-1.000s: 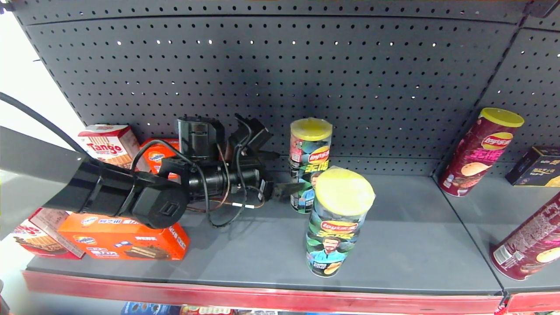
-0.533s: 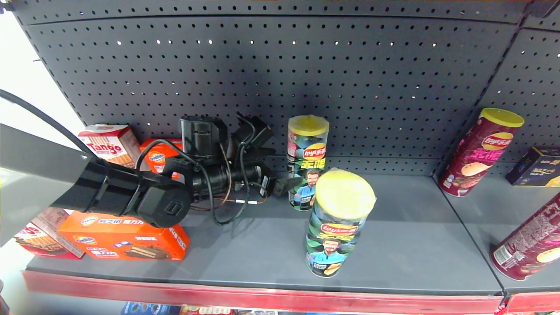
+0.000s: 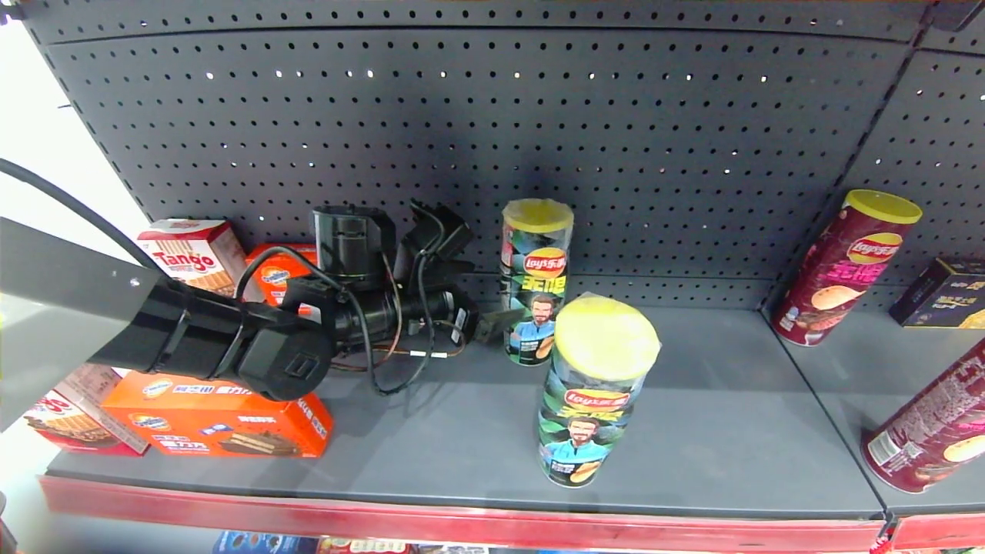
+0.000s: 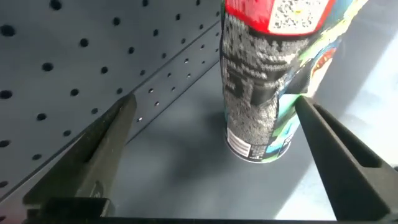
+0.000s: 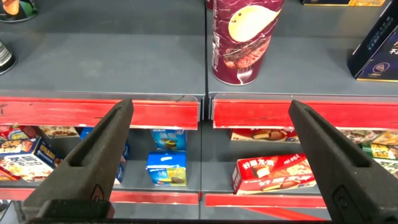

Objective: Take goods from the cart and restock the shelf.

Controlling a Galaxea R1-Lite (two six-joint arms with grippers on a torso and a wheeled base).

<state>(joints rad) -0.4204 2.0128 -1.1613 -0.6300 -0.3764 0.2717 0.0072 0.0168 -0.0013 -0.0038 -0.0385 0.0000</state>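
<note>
Over the gray shelf hangs the left gripper, fingers wide apart, tips just beside the back can, which stands up near the back wall. The right gripper has its fingers apart too, holding nothing. The front can stands nearer the edge.

Orange biscuit box, maroon chip can

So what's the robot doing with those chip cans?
The robot's left end effector is open right at the rear green chip can, which stands upright on the shelf near the pegboard back. It isn't squeezing it. Another green can stands in front. The right end effector hangs open, holding nothing, before the shelf's red edge.
</note>
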